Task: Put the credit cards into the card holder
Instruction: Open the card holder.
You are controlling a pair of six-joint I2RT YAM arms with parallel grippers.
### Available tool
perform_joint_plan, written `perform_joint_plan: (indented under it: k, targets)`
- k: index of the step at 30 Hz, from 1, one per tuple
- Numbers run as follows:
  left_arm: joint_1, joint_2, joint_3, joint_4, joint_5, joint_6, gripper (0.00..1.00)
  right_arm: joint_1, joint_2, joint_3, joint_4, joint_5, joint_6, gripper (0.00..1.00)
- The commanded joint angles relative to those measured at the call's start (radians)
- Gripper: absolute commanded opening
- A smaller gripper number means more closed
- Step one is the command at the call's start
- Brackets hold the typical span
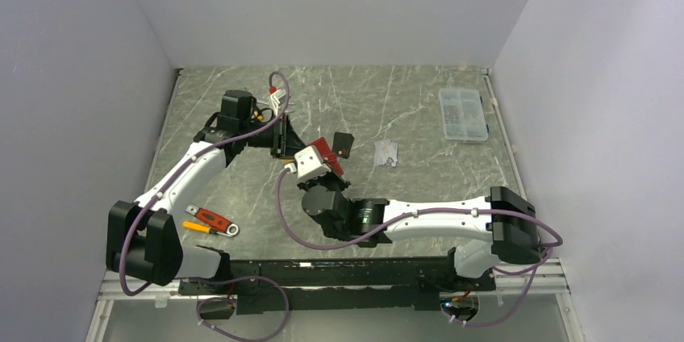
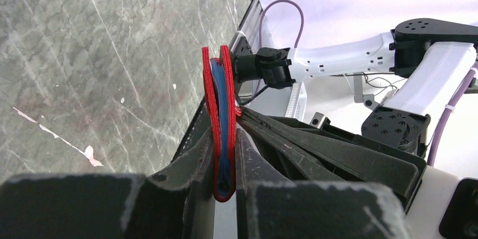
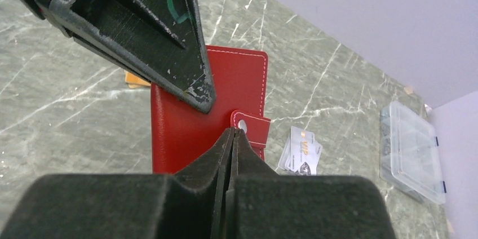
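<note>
From above, the dark-red leather-look folding card holder (image 1: 324, 151) is held in the air above the middle of the marbled grey table (image 1: 403, 100), between the left gripper (image 1: 288, 142) and the right gripper (image 1: 333, 171). A flat black card (image 1: 343, 144) lies just beside it. A few silver-grey cards (image 1: 385, 152) lie farther right, and a clear plastic compartment box (image 1: 463, 114) is well apart.

In the left wrist view, the left gripper (image 2: 224, 157) is clamped on the card holder (image 2: 217, 98), which is seen edge-on.

In the right wrist view, the right gripper (image 3: 232, 135) has its fingers pressed together at the snap tab (image 3: 252, 126). Whether they pinch it is unclear. An orange card (image 3: 135, 79) peeks out from behind the holder.
</note>
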Motion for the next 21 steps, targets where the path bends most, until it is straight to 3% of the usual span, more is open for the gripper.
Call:
perform_joint_plan:
  k: [1, 14, 21]
  targets:
    - [-0.005, -0.047, -0.010, 0.009, 0.084, -0.028, 0.03, -0.028, -0.018, 0.003, 0.079, 0.063, -0.010, 0.00]
    - [-0.006, -0.064, -0.023, 0.019, 0.090, -0.038, 0.03, -0.088, -0.119, -0.054, 0.082, 0.068, 0.061, 0.00]
    - [-0.011, -0.065, -0.036, 0.007, 0.061, -0.001, 0.04, -0.097, -0.166, -0.024, -0.125, -0.013, 0.283, 0.01]
